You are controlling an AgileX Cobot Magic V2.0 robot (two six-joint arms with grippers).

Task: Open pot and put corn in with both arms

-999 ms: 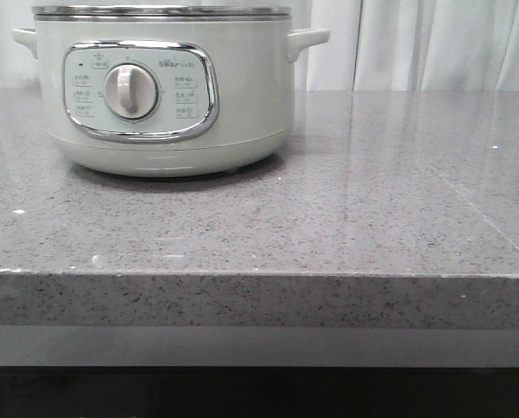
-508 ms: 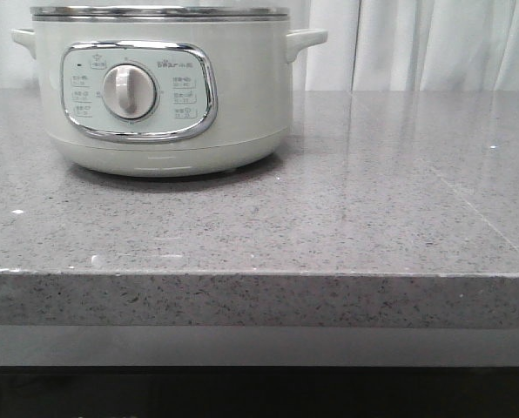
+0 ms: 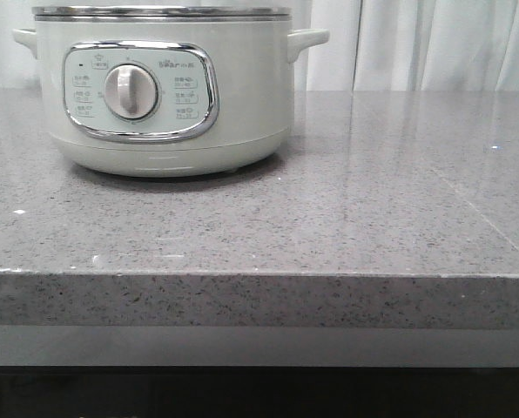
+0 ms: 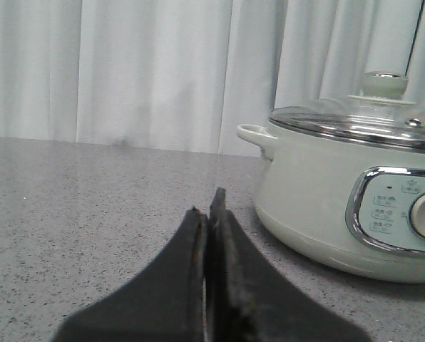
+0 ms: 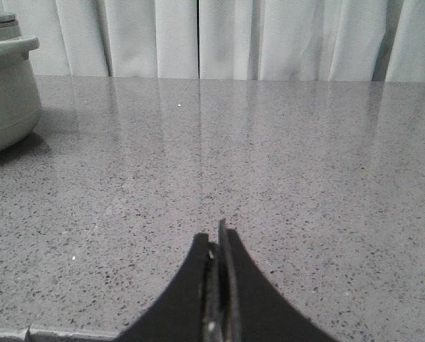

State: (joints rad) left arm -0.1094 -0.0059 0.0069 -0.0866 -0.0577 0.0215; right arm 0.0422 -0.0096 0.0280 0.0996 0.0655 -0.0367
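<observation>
- The pot (image 3: 162, 87) sits in the upper left of the front view on the grey speckled countertop (image 3: 347, 218), control panel (image 3: 140, 91) and round dial (image 3: 130, 91) facing the camera.
- Small print reading roughly "Bear" tops the panel; the other labels are too small to read.
- White curtains (image 3: 416, 43) hang behind.
- Only the left wrist view shows the glass lid (image 4: 355, 117) with its knob (image 4: 383, 84), closed on the pot.
- The left gripper (image 4: 211, 214) has its fingers pressed together, empty.
- The right gripper (image 5: 219, 246) is likewise closed, empty, above bare counter.
</observation>
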